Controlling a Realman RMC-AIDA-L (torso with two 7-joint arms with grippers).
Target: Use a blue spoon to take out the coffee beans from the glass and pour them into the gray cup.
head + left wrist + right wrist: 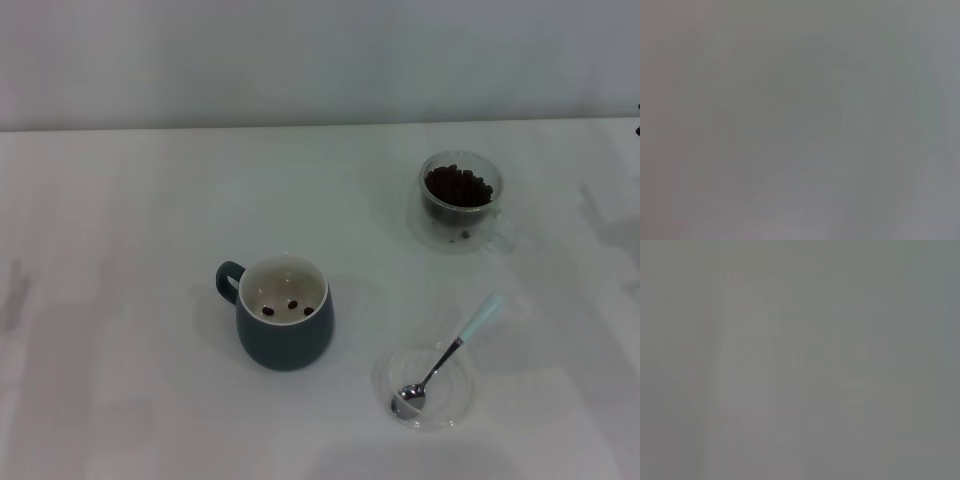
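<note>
In the head view the gray cup [284, 325] stands on the white table a little left of the middle, its handle to the left, with three coffee beans on its white inside. The glass [460, 203] stands at the back right, filled with dark coffee beans [458, 186]. The blue spoon [447, 356] lies with its metal bowl in a shallow clear glass dish [425, 385] at the front right, its pale blue handle pointing back and right. Neither gripper shows in the head view. Both wrist views show only plain grey.
The white table [120, 300] ends at a pale wall at the back. A small dark bit shows at the right edge [637, 125]; I cannot tell what it is.
</note>
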